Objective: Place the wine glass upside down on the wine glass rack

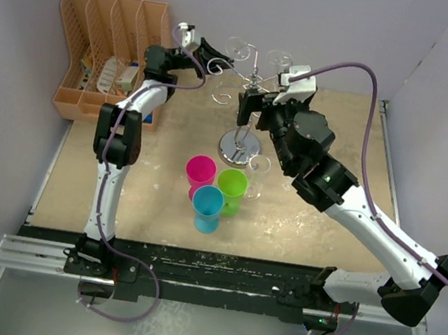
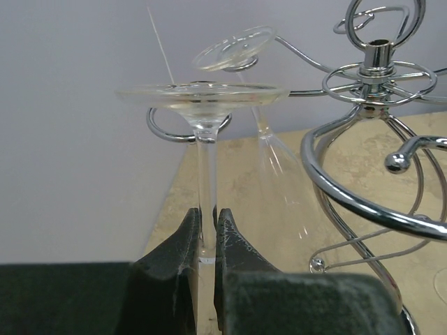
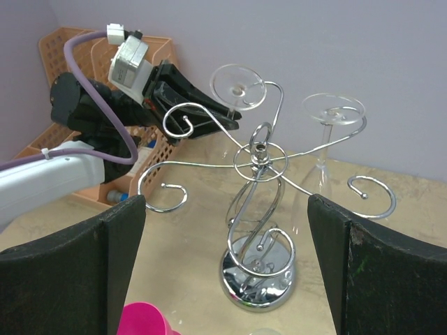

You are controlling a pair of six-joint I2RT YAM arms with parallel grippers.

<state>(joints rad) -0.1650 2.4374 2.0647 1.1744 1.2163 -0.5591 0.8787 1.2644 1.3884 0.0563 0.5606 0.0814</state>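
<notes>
beige table (image 1: 325,225), wine glass stem (image 2: 205,181) between left jaws, wrist close-up

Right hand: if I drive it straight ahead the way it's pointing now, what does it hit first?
Most likely the wine glass rack: its post and base stand dead centre ahead of the open right hand. Nothing nearer shows in that line, though depth is hard to judge.

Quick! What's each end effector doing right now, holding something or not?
Left end effector: closed on the stem of the upside-down wine glass.
Right end effector: open, holding nothing.
</notes>
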